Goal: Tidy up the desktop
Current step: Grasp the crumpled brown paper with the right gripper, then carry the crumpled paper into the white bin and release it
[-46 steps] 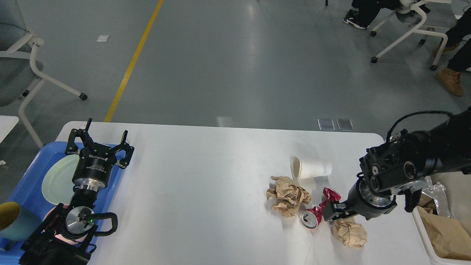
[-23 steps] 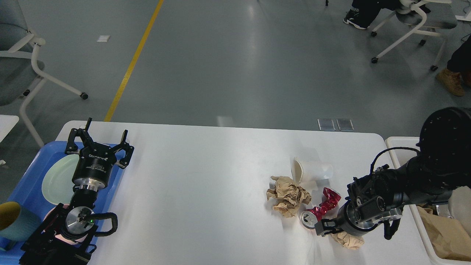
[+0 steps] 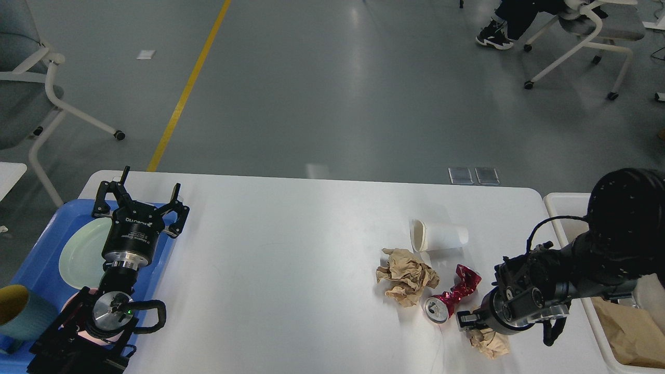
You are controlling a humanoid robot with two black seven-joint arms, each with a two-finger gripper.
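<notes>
The large white glossy desk (image 3: 291,249) with rounded corners fills the lower half of the head view. Toward its right edge lies a small heap of rubbish: a white paper cup (image 3: 439,235) tipped on its side, a crumpled ball of brown paper (image 3: 407,276) just in front of it, and a crushed red metal can (image 3: 451,297) touching that ball on its right. A second, smaller wad of brown paper (image 3: 488,343) lies near the desk's front edge, partly under the right hand (image 3: 466,320). That hand sits low over the wad, just beside the can; it is dark and seen end-on, so I cannot tell how wide its fingers stand. Past the desk's right edge stands an off-white plastic bin (image 3: 597,322) with brown paper inside. At the left edge the left hand (image 3: 139,200) points level toward the desk's far side with its fingers spread wide and nothing between them, above a blue plastic tray (image 3: 39,265) that carries a pale green round plate (image 3: 78,257).
</notes>
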